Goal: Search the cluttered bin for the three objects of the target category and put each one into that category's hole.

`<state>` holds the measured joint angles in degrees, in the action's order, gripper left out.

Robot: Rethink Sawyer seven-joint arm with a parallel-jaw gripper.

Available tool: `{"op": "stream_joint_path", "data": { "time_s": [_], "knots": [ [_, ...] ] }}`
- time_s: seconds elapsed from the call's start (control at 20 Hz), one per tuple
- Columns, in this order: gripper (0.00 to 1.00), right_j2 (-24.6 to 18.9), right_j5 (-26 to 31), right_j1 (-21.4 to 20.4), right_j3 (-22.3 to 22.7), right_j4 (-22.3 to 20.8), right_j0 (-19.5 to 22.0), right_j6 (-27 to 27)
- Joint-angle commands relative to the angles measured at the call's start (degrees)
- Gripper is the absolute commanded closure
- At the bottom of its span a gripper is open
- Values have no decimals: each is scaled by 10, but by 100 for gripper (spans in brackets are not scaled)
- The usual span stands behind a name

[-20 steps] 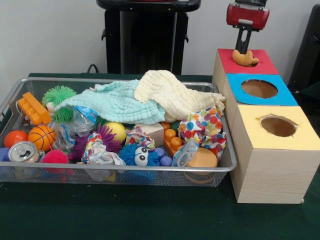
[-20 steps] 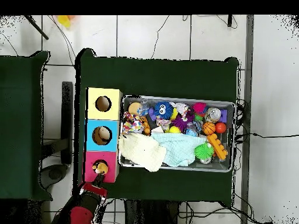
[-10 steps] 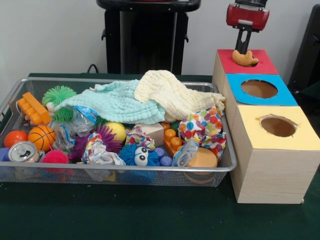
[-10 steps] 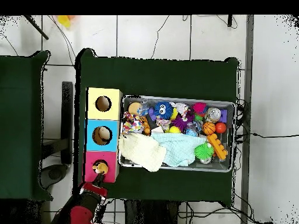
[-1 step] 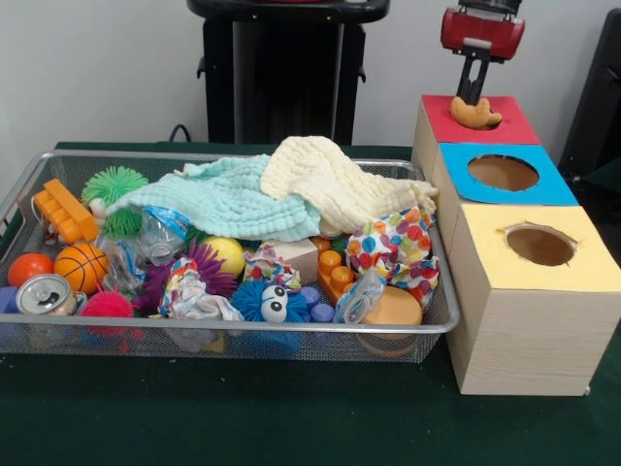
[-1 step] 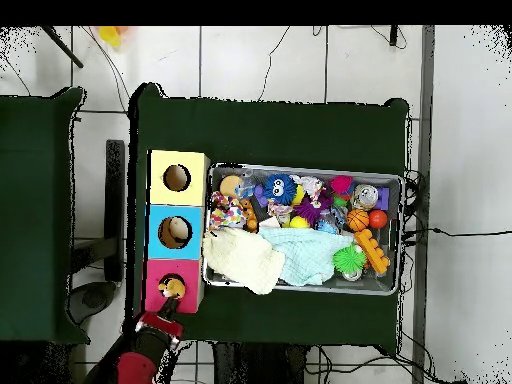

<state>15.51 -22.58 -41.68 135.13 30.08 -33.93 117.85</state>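
Red-and-black gripper (image 5: 474, 92) poised just above red-topped wooden box (image 5: 505, 126), over small tan curved pastry-like toy (image 5: 476, 115). Jaw state impossible to tell; dark fingers close together, possibly touching toy. Toy resting at red box's hole. Wire mesh bin (image 5: 243, 335) beside boxes, cluttered.

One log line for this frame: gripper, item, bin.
gripper: above red box, jaws state unclear | croissant: lying at red box's hole, not dropped in | bin: full, cloths on top

Mint cloth (image 5: 228, 199), cream cloth (image 5: 330, 180), polka-dot rag (image 5: 393, 248)
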Motion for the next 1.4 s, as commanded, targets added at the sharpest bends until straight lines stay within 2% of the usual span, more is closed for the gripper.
{"op": "stream_joint_path", "data": {
  "time_s": [0.05,0.25,0.55,0.9,1.15,1.4],
  "knots": [
    [100,13,90,-8,-102,59,3,48],
    [100,26,124,-28,-103,50,-1,47],
    [100,25,144,-33,-110,23,15,54],
    [100,48,181,-46,-119,17,7,48],
    [100,38,168,-41,-125,0,24,52],
    [100,36,155,-26,-134,2,25,54]
  ]
}}
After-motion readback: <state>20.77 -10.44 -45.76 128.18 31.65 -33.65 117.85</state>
